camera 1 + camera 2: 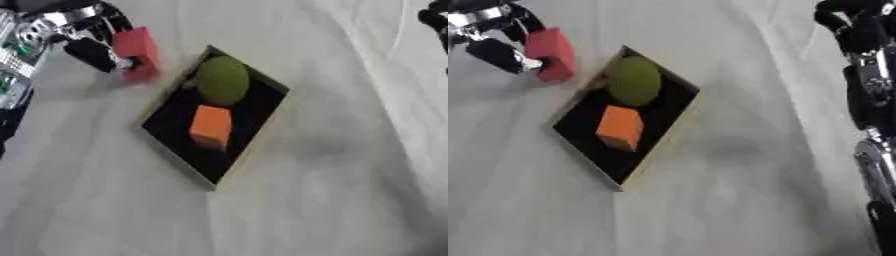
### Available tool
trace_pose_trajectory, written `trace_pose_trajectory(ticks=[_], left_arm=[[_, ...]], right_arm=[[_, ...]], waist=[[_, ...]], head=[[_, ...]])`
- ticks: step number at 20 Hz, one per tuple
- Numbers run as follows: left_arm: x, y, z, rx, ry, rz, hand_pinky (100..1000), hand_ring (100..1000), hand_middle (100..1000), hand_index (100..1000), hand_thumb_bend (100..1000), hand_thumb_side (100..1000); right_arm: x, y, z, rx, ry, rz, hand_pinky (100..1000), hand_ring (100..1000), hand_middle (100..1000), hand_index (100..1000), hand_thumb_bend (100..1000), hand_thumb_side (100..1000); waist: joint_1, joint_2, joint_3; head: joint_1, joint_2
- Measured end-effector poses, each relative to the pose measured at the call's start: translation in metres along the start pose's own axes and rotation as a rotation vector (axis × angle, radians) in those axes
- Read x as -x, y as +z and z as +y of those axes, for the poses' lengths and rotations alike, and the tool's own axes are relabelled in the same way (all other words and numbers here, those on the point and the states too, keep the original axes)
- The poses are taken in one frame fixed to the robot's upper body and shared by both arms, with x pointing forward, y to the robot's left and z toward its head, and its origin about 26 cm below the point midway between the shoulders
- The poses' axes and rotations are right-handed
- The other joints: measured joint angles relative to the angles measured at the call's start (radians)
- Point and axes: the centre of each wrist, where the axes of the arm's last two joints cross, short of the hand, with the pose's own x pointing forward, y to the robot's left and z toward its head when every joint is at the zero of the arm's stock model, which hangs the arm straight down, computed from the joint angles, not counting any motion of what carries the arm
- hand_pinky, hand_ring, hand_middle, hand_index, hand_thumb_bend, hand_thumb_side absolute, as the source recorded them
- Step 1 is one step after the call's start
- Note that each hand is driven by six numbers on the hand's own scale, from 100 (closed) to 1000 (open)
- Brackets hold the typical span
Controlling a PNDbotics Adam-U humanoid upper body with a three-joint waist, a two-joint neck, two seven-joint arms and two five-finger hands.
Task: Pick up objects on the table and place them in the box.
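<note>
The left hand (92, 47), black with glinting silver joints, comes in at the far left corner of the counter (332, 200) and has its dark fingers (87, 52) and thumb curled against a red block (137, 52), pinching it by its sides. The block is matte and box-shaped with squared edges, tilted a little, and it sits just beside the far left rim of the box (179, 157); whether it rests on the cloth or hangs a little above it cannot be told. The box is a shallow rectangular tray with a thin pale rim and a flat black floor, set askew near the middle of the counter. Inside it, at the far end, lies a smooth rounded olive-green object (222, 80), egg-like in outline, touching the far rim. Just nearer lies an orange block (211, 127), matte and cube-like, on the dark floor and close to the green object. The counter is covered with a pale grey cloth with soft creases. The right hand (859, 27), black and jointed, shows at the far right edge; whether its fingers are spread or curled cannot be told.
</note>
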Motion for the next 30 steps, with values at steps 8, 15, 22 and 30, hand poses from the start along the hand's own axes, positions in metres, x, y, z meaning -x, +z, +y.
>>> trace_pose_trajectory(ticks=[8, 15, 22, 30], left_arm=[[-0.046, 0.042, -0.005, 0.045, -0.094, -0.200, 765, 646, 534, 663, 100, 149], [-0.076, 0.076, -0.016, 0.099, -0.128, -0.315, 759, 643, 533, 663, 100, 150], [-0.087, 0.096, -0.030, 0.131, -0.172, -0.368, 753, 640, 534, 664, 100, 146], [-0.088, 0.094, -0.043, 0.113, -0.196, -0.348, 751, 638, 532, 662, 100, 163]], right_arm=[[0.000, 0.000, 0.000, 0.003, 0.001, -0.004, 887, 941, 692, 808, 100, 634], [0.000, 0.000, -0.001, 0.006, 0.000, -0.007, 887, 941, 692, 808, 100, 633], [-0.001, 0.000, -0.002, 0.007, 0.004, -0.009, 888, 942, 691, 808, 100, 633], [-0.001, 0.001, -0.003, 0.008, 0.006, -0.007, 888, 944, 691, 809, 100, 633]], waist=[[0.000, -0.011, 0.010], [-0.001, -0.015, 0.017], [-0.002, -0.015, 0.022], [-0.010, -0.015, 0.023]], head=[[-0.020, 0.014], [-0.027, 0.015], [-0.029, 0.015], [-0.029, 0.009]])
